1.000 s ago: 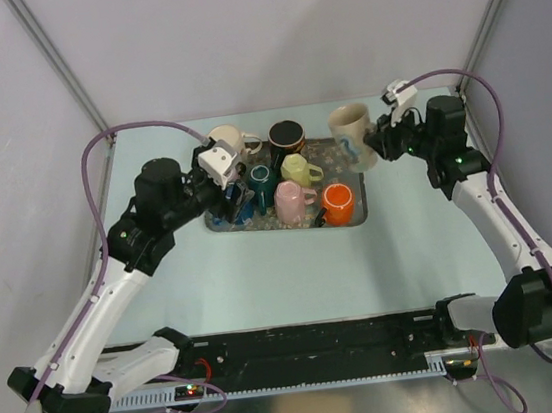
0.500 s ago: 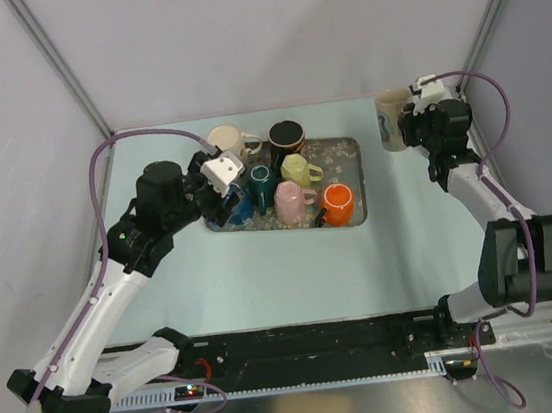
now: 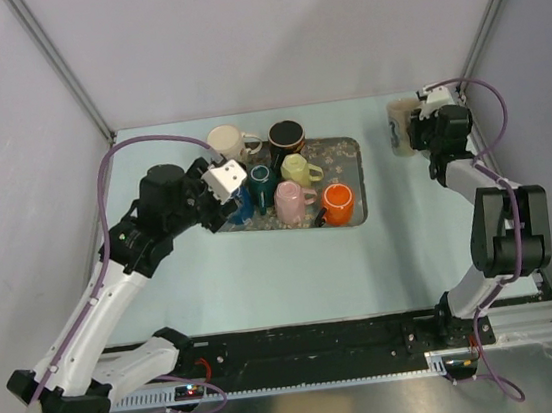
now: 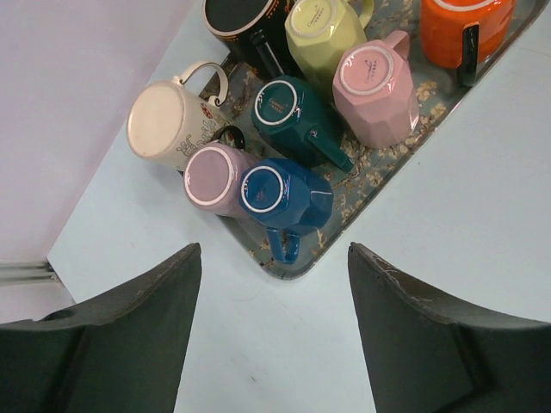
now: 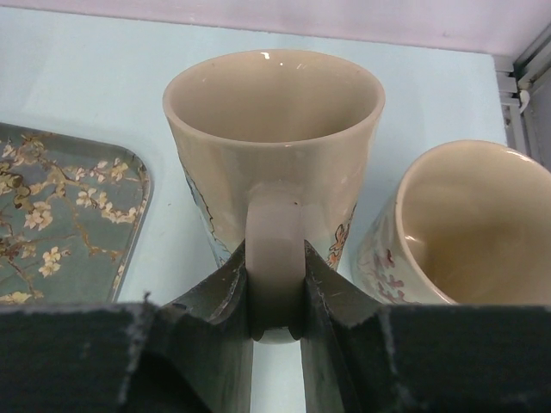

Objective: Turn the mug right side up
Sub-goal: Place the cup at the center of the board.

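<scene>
My right gripper is clamped on the handle of the mug. It's upright, mouth up, out at 2 o'clock above the table, with another mug just beside it at 3 o'clock. My left gripper hangs jaws wide apart over the tray of upside-down mugs, around 11 o'clock.

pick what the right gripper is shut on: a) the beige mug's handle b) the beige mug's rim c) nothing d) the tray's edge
a, in the right wrist view the right gripper pinches the handle of the beige mug, whose mouth faces up.
</scene>
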